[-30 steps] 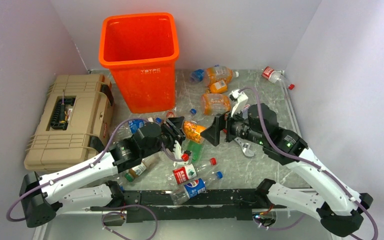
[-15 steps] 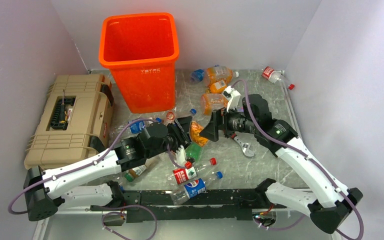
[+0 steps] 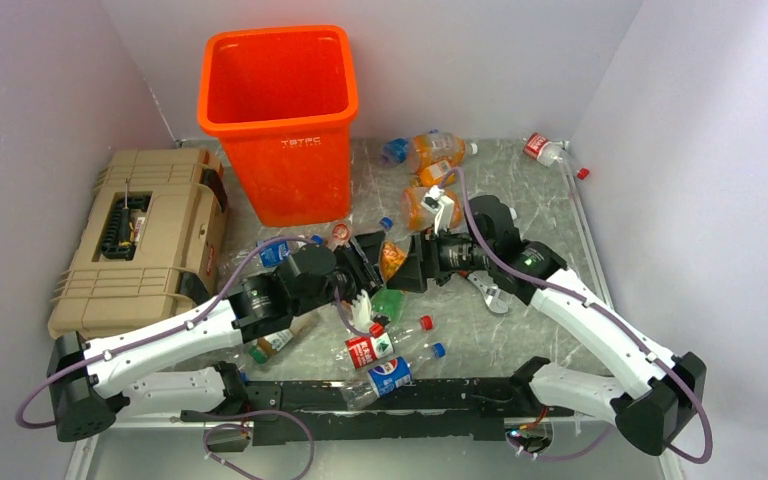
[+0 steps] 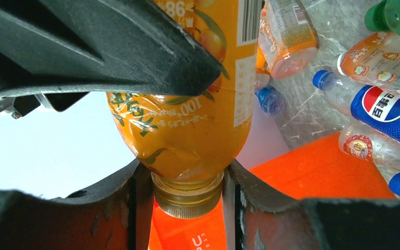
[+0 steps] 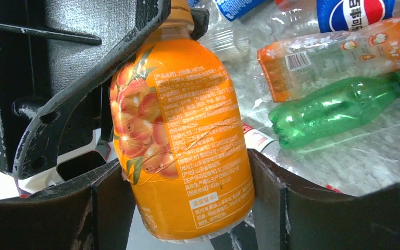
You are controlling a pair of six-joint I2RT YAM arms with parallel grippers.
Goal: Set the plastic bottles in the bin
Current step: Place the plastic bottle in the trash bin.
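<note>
- The table (image 3: 540, 200) is a flat slab with a glossy, grey marbled top.
- The toolbox (image 3: 150, 255), tan, boxy and ribbed, lies at the left, just beside the bin.
- The bin (image 3: 290, 160) is smooth bright orange plastic, tall and tapered, with a square flared rim. It stands upright at the back.
- The left gripper (image 4: 187, 192) clamps its matte black fingers on the neck and cap of the orange bottle.
- The right gripper (image 5: 187, 208) presses its fingers against both sides of the same bottle's wide base end.
- The orange bottle (image 5: 182, 135), round-shouldered under a crinkled fruit-print label, is held between both grippers in front of the bin, apart from it.
- Loose bottles (image 3: 435, 150) of thin crumpled plastic lie on the table, among them a ridged green bottle (image 5: 338, 107) and a clear Pepsi bottle (image 4: 383, 109).
- A metal wrench (image 3: 490, 292) lies under the right arm.
</note>
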